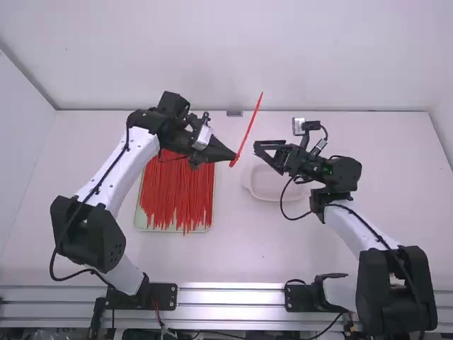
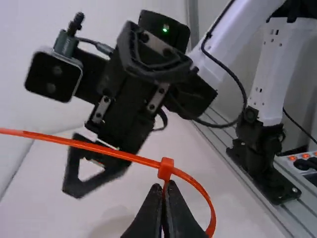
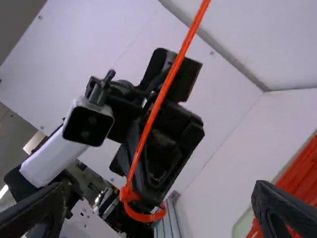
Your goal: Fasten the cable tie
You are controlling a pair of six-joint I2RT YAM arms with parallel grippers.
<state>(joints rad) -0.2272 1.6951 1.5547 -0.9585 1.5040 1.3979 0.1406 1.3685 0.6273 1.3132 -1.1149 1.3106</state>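
Note:
A red cable tie point(image 1: 248, 131) stands up from my left gripper point(image 1: 228, 154) above the table's middle, its long tail slanting up and back. In the left wrist view the left gripper's fingers point(image 2: 157, 208) are shut on the tie just under its head point(image 2: 166, 168); the strap runs through the head and curls into a small loop point(image 2: 212, 218). My right gripper point(image 1: 260, 151) hangs open just right of the tie, not touching it. In the right wrist view its fingers point(image 3: 277, 208) stand wide apart, with the tie point(image 3: 158, 99) and its loop point(image 3: 143, 214) between them farther off.
A flat tray point(image 1: 139, 216) with many spare red cable ties point(image 1: 177, 191) lies under the left arm. A shallow white container point(image 1: 256, 190) sits on the table below the right gripper. The table's right side and front are bare.

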